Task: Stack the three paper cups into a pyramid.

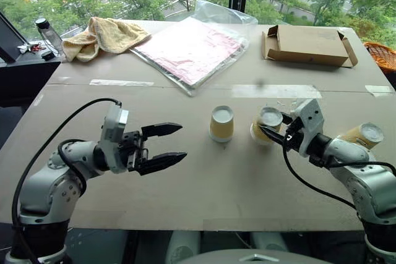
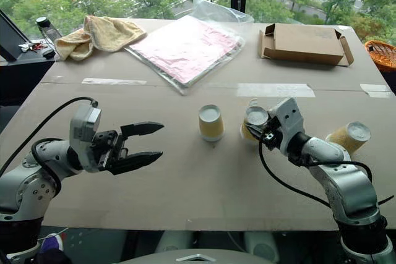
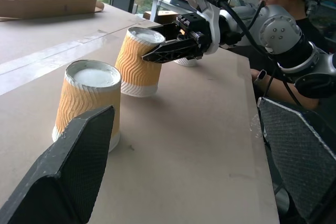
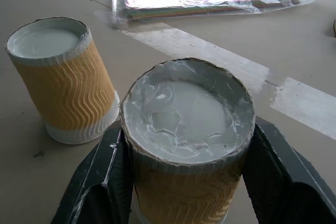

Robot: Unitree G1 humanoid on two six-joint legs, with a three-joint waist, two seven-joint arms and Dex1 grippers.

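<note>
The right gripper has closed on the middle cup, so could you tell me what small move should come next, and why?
Probably slide or lift the gripped cup toward the left cup. The right gripper is shut around it, both cups stand upside down with a gap between them, and a pyramid base needs them side by side. The third cup waits behind the right arm.

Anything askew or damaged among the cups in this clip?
Yes. The third cup stands upside down near the table's right edge, behind the right arm. The cup in the right gripper has a crumpled base and leans. The middle cup stands upside down, intact.
</note>
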